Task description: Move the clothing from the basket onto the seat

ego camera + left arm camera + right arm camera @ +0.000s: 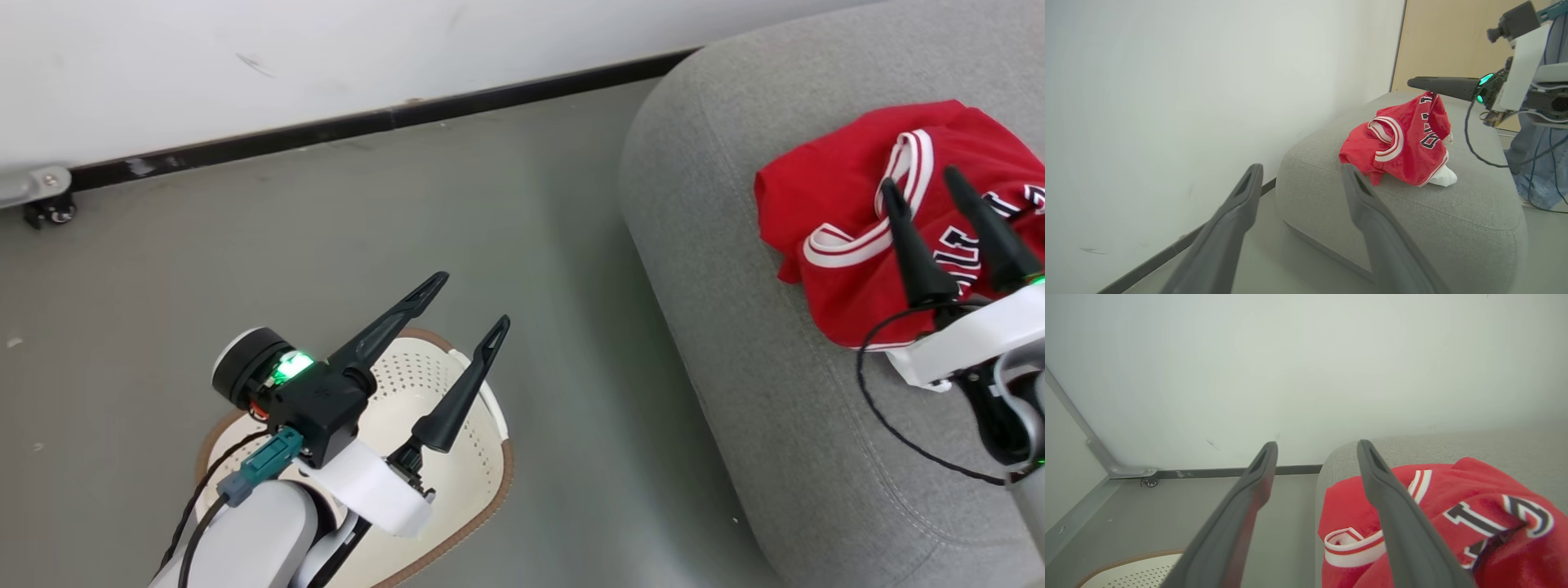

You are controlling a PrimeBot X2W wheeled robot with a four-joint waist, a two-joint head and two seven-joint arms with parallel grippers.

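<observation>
The clothing (841, 196) lies as one crumpled red heap on top of the seat (735, 351), not far from its rounded left edge. White striped trim and black-and-white letters show on its folds.

The right gripper (920, 181) hangs directly over this heap. Its two fingers (914, 245) are spread apart and released, and there is no cloth between them. In the left wrist view the heap rises to a peak just under one of these fingers. Whether the cloth touches the finger there, I cannot tell.

The basket (482, 457) stands on the grey floor (531, 204), to the left of the seat and apart from it. The left gripper (473, 300) hovers above the basket with its fingers wide open, grasping nothing. The arm hides a part of the basket's inside.

On the far side a white wall (326, 49) meets the floor along a dark baseboard (367, 122), and a small caster wheel (49, 211) sits at the far left. In the left wrist view a person's leg (1535, 155) in blue jeans stands beyond the seat, near a light wooden panel (1445, 41).
</observation>
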